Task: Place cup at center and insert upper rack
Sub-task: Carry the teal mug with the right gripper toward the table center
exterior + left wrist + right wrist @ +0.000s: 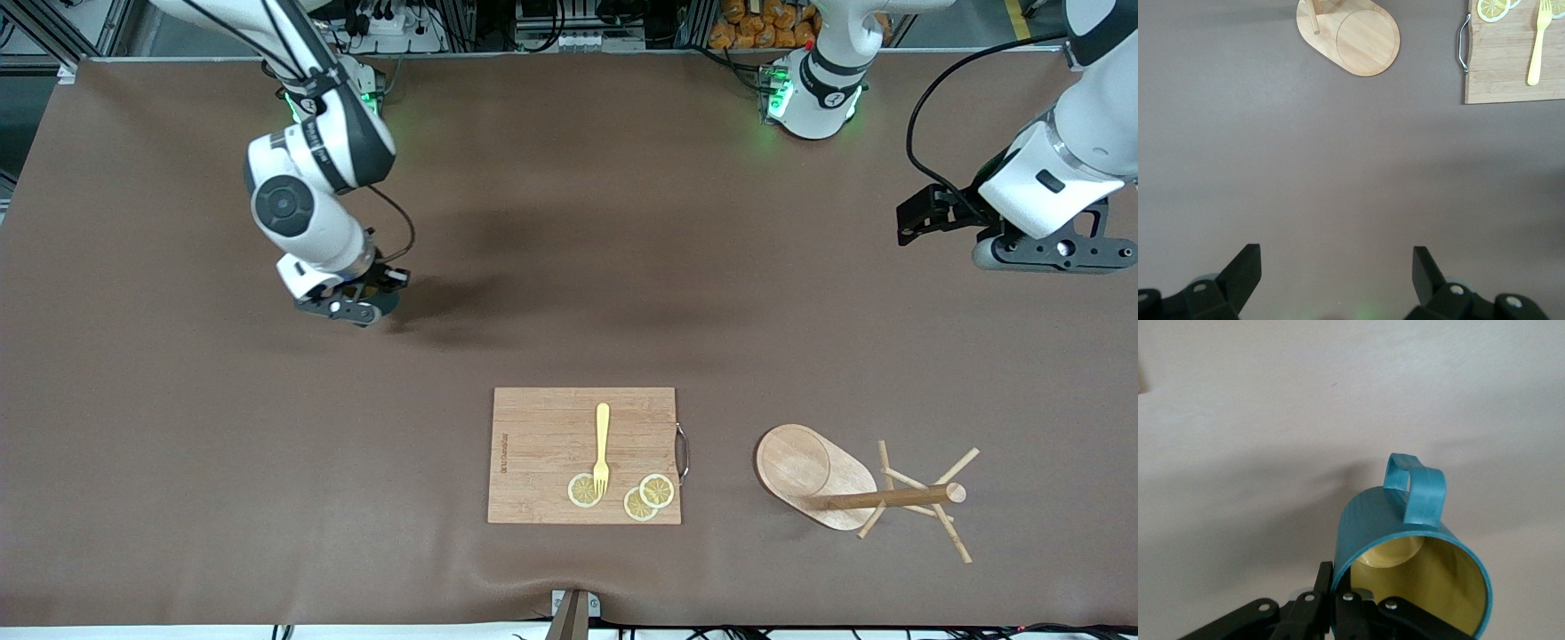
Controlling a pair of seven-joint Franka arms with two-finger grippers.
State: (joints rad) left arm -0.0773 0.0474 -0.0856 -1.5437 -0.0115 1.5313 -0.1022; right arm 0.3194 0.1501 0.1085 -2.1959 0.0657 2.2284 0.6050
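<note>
The cup (1411, 540) is teal with a yellow inside and a small handle. My right gripper (1336, 583) is shut on its rim, one finger inside and one outside. In the front view that gripper (351, 304) hangs low over the bare mat toward the right arm's end, and the hand hides the cup. The upper rack (853, 493), a light wooden mug tree, lies tipped on its side toward the left arm's end, its oval base (1351, 37) also in the left wrist view. My left gripper (1053, 256) (1336, 261) waits open above the mat, holding nothing.
A rectangular wooden cutting board (542, 444) with a metal handle lies near the front edge at mid-table. On it are a yellow fork (602, 444) and three lemon slices (656, 490). Brown mat covers the rest of the table.
</note>
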